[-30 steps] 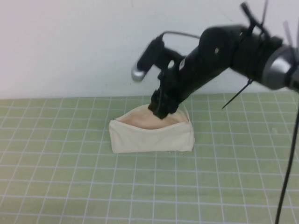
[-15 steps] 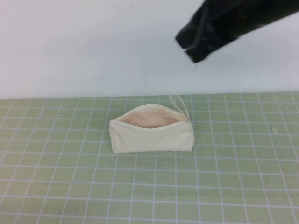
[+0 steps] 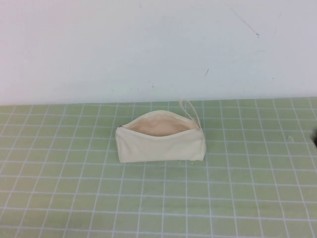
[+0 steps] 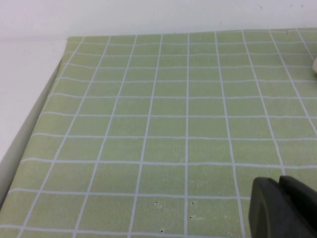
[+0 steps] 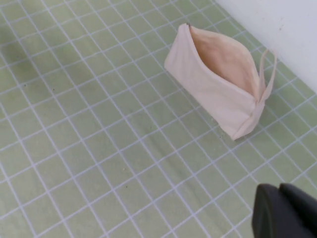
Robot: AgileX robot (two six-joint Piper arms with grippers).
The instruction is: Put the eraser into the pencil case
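Observation:
The pencil case [image 3: 161, 140] is a cream-white pouch lying in the middle of the green grid mat, unzipped, with its peach lining showing and its loop strap [image 3: 190, 110] at the right end. It also shows in the right wrist view [image 5: 218, 82]. The eraser is not in sight in any view. My right gripper [image 5: 279, 188] is shut and empty, well away from the pouch and above the mat. My left gripper [image 4: 279, 180] is shut and empty over bare mat on the left side. Neither gripper shows in the high view.
The green grid mat [image 3: 74, 188] covers the table up to a white wall [image 3: 99, 44] at the back. The mat's left edge [image 4: 47, 99] shows in the left wrist view. A dark sliver [image 3: 314, 138] sits at the high view's right edge.
My right arm was at the pouch's open mouth, then lifted up and to the right and has left the high view. The pouch has not moved.

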